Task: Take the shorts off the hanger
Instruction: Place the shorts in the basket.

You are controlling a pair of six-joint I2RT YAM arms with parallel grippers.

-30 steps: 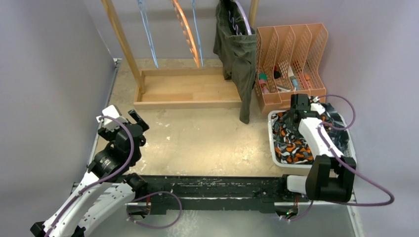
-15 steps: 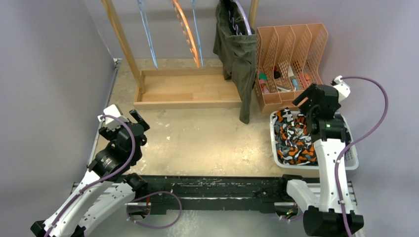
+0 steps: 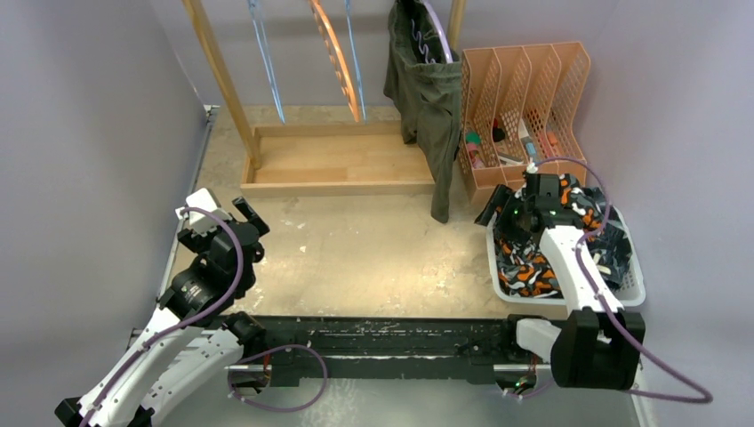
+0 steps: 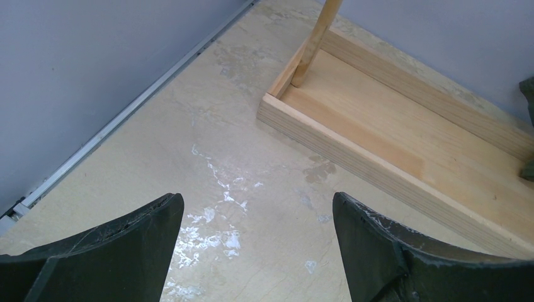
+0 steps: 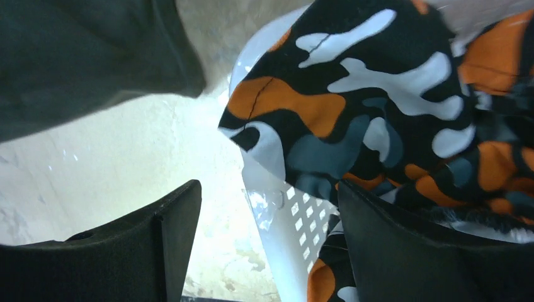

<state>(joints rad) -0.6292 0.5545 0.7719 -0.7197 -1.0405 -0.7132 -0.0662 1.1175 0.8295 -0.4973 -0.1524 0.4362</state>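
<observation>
Hanging vertically, the olive green cloth shorts (image 3: 427,98) lie just ahead-left of the right gripper (image 3: 494,206), jaws spread, empty; the left gripper (image 3: 246,216), also spread and empty, sits well apart.

Soft even light, right-wrist view blurry

My left wrist inventory: 1 left gripper (image 4: 257,201), black jaws spread wide above the table (image 4: 208,138), beige with white scuffs; 1 wooden base (image 4: 390,126); 1 upright post (image 4: 315,44) in its corner; grey wall (image 4: 82,56) beyond.
</observation>
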